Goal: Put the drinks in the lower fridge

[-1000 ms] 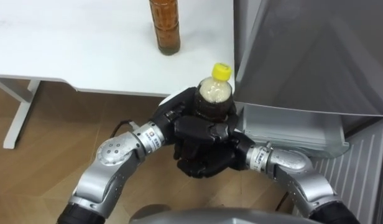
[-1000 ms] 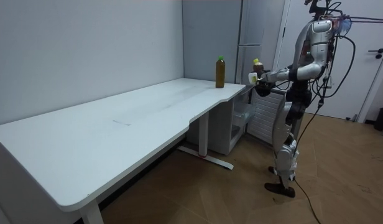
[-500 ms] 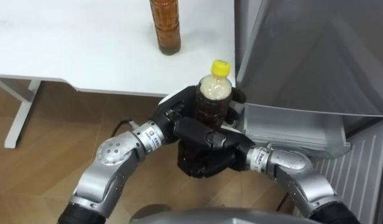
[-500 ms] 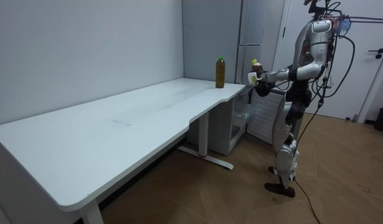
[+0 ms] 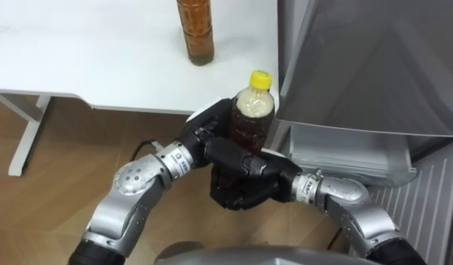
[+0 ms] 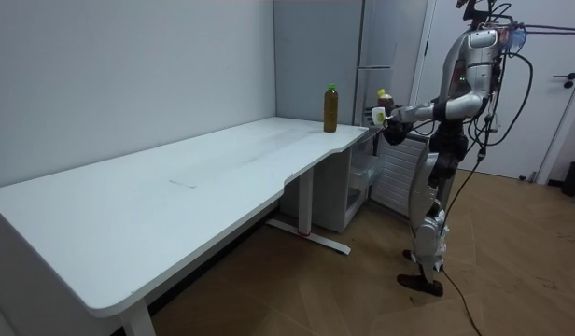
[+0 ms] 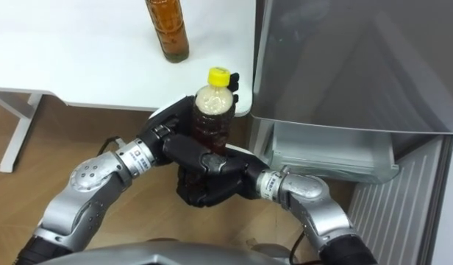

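Note:
A brown drink bottle with a yellow cap (image 5: 251,118) stands upright in front of my chest, off the table's corner. My right hand (image 5: 241,180) is shut on its lower half, fingers curled round it from below. Behind the bottle lies my left hand (image 5: 201,136), with fingers stretched out straight past the cap (image 7: 232,79) and no longer wrapped round it. A second, amber bottle (image 5: 195,29) stands on the white table (image 5: 101,59) near its right edge. In the room view I stand at the table's far end by the grey fridge (image 6: 381,56), holding the bottle (image 6: 385,96) out.
The fridge's grey body (image 5: 373,59) fills the right side, and a pale door shelf (image 5: 344,151) juts out low, right of the held bottle. A ribbed grey panel (image 5: 425,199) sits lower right. Wooden floor and a white table leg (image 5: 24,140) lie to the left.
My left hand's fingers have uncurled from round the bottle and now lie straight behind it. The right hand has kept its hold, and the bottle has stayed at about the same height.

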You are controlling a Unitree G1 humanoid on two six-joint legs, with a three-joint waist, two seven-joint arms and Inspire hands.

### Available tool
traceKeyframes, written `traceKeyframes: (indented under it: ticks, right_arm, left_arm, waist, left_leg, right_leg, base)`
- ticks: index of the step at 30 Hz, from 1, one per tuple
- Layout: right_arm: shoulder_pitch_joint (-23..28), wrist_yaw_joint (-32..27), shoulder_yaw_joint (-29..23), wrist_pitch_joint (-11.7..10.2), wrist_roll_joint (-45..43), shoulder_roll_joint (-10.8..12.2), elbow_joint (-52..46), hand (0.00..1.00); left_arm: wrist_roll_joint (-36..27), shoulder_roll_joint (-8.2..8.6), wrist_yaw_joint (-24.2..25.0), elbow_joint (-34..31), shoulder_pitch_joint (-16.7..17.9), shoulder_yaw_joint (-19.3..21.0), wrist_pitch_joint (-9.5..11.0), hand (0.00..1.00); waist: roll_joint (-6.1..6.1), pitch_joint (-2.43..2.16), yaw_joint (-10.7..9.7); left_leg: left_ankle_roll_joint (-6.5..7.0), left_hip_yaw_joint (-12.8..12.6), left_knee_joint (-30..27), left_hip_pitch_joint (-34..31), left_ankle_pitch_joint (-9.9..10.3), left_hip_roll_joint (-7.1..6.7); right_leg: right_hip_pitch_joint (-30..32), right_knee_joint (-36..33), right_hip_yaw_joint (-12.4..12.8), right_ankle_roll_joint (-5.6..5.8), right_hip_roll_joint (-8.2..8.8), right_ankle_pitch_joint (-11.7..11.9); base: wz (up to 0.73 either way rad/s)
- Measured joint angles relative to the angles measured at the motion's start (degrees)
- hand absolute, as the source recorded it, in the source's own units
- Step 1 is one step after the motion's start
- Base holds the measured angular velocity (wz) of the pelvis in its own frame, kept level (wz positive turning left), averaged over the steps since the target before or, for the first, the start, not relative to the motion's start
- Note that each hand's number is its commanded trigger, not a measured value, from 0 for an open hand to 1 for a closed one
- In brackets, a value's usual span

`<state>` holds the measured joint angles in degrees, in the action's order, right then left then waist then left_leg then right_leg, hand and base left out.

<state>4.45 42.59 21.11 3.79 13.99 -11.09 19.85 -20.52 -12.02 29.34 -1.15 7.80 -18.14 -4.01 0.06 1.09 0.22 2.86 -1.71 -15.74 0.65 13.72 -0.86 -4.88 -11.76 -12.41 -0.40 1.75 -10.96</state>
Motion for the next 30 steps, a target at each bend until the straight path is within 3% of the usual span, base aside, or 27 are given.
traceKeyframes:
  ticks: [17,25,30]
  right_arm:
    - [0.00,0.10,-0.57,0.00,-0.01,-1.00,0.00,1.00]
    - [0.04,0.18,-0.60,0.04,0.01,-1.58,0.00,1.00]
    - [0.04,0.08,-0.60,0.04,0.70,-1.57,-0.02,1.00]
  left_arm:
    - [-0.06,0.03,-0.03,-0.73,-1.74,0.30,1.53,0.00]
    - [-2.21,0.36,-0.17,-4.24,-1.81,4.32,2.19,0.00]
    - [-2.56,0.00,-3.03,-5.59,-1.82,7.93,3.27,0.00]
  waist:
    - [0.50,-0.01,0.37]
    - [0.38,0.01,1.91]
    - [0.17,0.00,2.21]
  left_leg:
    - [0.00,-0.03,0.13,0.03,0.00,0.00]
    - [-0.08,-0.54,0.62,1.57,-0.10,0.04]
    - [-0.05,-0.93,1.00,2.01,-0.11,0.04]
  right_leg:
    - [0.17,0.00,0.22,0.00,-0.05,0.00]
    - [-0.30,0.02,1.07,0.00,-0.13,0.00]
    - [-0.91,0.02,1.05,0.00,-0.03,-0.01]
  base:
    - [0.00]
    - [-0.05]
    - [-0.01]
